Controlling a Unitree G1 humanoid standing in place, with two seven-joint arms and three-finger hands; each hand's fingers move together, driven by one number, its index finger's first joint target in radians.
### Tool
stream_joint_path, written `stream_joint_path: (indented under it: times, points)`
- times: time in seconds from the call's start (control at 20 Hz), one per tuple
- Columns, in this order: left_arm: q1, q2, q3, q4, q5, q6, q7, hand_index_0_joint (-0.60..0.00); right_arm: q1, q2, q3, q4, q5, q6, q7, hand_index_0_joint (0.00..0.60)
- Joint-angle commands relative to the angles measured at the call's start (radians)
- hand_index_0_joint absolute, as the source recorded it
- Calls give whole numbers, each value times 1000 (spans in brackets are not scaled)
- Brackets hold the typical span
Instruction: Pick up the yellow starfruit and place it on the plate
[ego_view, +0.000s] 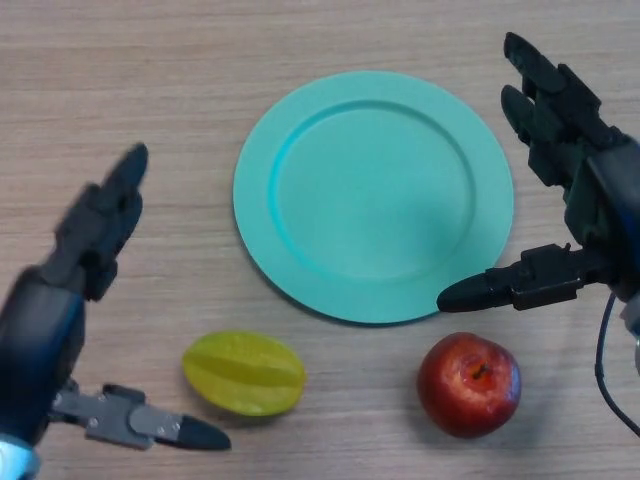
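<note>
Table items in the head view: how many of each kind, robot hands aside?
Plate: 1
Starfruit: 1
Apple: 1
Total: 3

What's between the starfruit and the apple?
Only bare wooden table lies between the yellow starfruit and the red apple in the head view; the teal plate sits behind that gap.
</note>
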Motion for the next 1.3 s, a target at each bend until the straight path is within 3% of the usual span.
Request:
stream_joint_path:
  times: [0.05,0.35,0.65,0.7,0.85,0.9,0.95,1.15,1.3]
  points:
    - [23,15,-7,-21,71,-217,46,0,-39,-9,-44,-44,14,-100,-16,0]
    - [61,38,-114,157,328,-414,111,0,-27,-14,-54,-60,13,-104,-17,0]
    - [33,52,-183,320,368,-542,264,0,-17,-17,-69,-88,44,-76,-25,0]
    - [30,53,-184,329,372,-549,272,-50,-17,-17,-69,-90,45,-75,-26,0]
    - [17,58,-192,374,388,-571,302,-451,-11,-17,-69,-104,53,-69,-26,0]
    - [9,61,-195,408,397,-596,328,-551,-8,-17,-67,-111,52,-67,-25,0]
    - [2,62,-199,445,416,-629,363,-600,-5,-18,-66,-117,49,-64,-22,0]
    - [5,69,-206,494,517,-657,415,-600,-1,-20,-73,-132,45,-55,-18,0]
    - [23,78,-216,475,557,-648,394,-600,0,-20,-74,-143,52,-41,-17,0]
